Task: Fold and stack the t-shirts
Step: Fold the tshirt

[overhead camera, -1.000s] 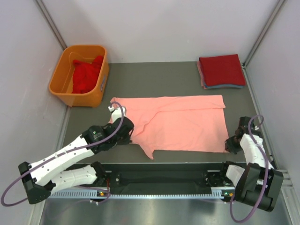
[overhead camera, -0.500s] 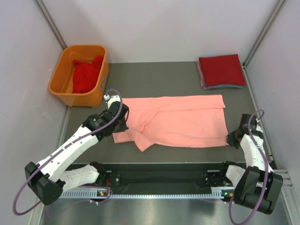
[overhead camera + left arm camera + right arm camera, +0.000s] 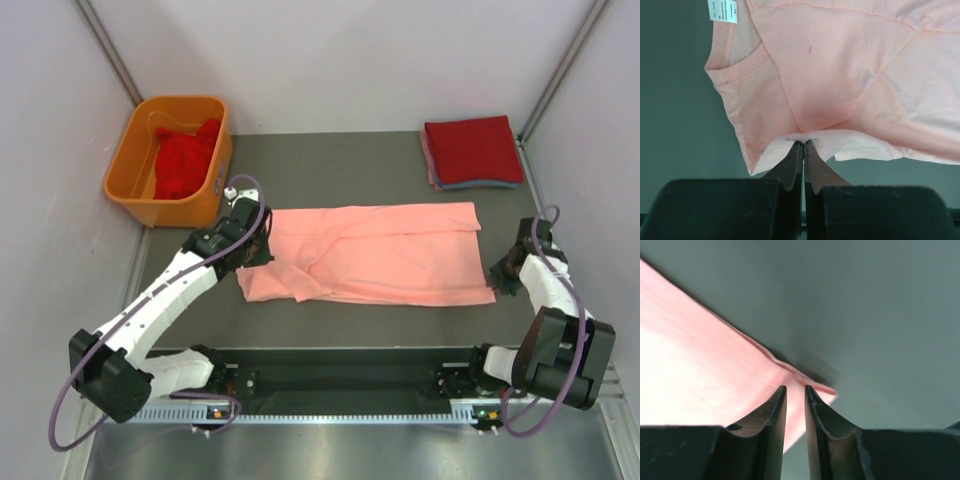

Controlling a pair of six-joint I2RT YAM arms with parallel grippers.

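Grey mat (image 3: 380, 165), tee (image 3: 840, 75) between left fingers (image 3: 790, 167)

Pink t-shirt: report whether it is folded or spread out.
Partly folded: the pink t-shirt lies as a long doubled strip, overlapping layers visible, not yet a compact rectangle. The left gripper pinches its edge between shut fingers.

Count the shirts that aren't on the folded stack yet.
2 visible: the salmon-pink t-shirt spread mid-table, and a red t-shirt bunched in the orange tub, which may hide more.
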